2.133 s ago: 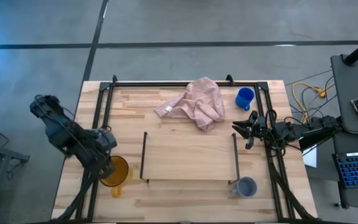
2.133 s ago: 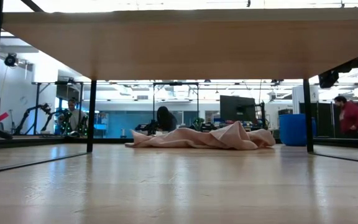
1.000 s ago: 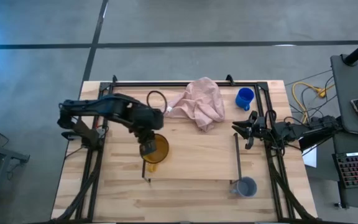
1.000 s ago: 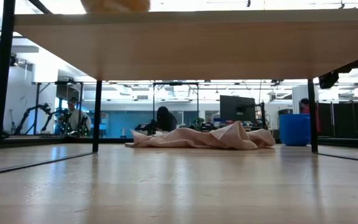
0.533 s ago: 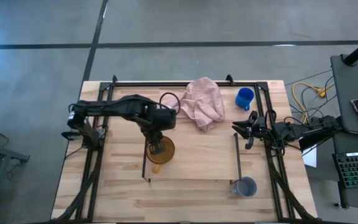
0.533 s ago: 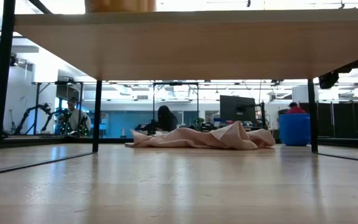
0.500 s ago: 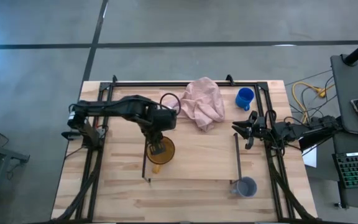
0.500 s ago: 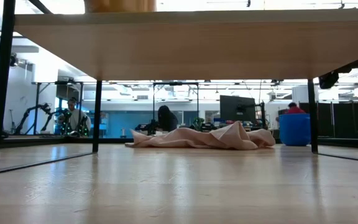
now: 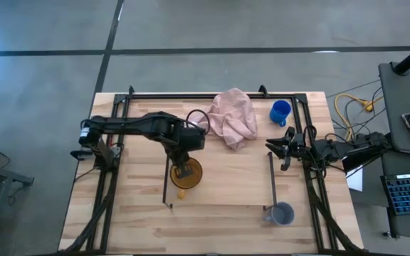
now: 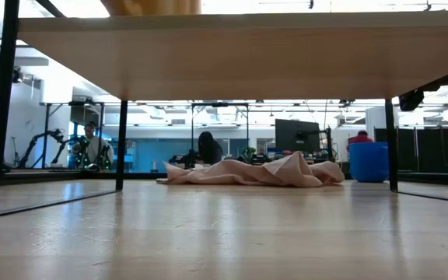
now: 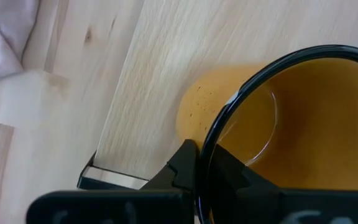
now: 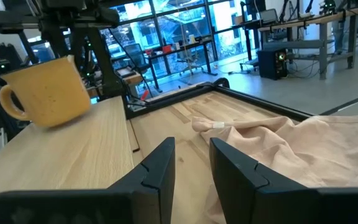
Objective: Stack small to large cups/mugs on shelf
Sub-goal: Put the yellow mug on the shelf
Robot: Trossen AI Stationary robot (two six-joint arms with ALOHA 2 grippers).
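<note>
The wide yellow-orange mug (image 9: 188, 173) hangs over the left end of the shelf (image 9: 223, 178), its handle (image 9: 181, 193) toward the table's near edge; my left gripper (image 9: 182, 171) is shut on its rim. The right wrist view shows the mug (image 12: 47, 92) tilted, close above the board. The blue mug (image 9: 280, 112) stands at the table's far right, and the grey mug (image 9: 282, 213) sits by the shelf's near right corner. My right gripper (image 9: 283, 149) waits open at the shelf's right end, level, its fingers (image 12: 160, 168) apart with nothing between them. My left gripper pinches the mug's wall at the dark rim (image 11: 211, 144), one finger (image 11: 180, 167) outside and one finger (image 11: 232, 169) inside the cup. The fingers come from above, pointing steeply down. The mug hangs tilted below them; whether its base touches the board, I cannot tell.
A crumpled pink cloth (image 9: 228, 118) lies on the table beyond the shelf's far edge. Black rails (image 9: 270, 178) stand at the shelf's short ends. The black frame (image 9: 212, 94) borders the tabletop. People and equipment show in the room behind (image 10: 92, 144).
My left gripper has carried the yellow-orange mug a little toward the table's right and far edges and downward, over the shelf's left end. The mug has come into sight above the board in the low view. It stays in the shut gripper.
</note>
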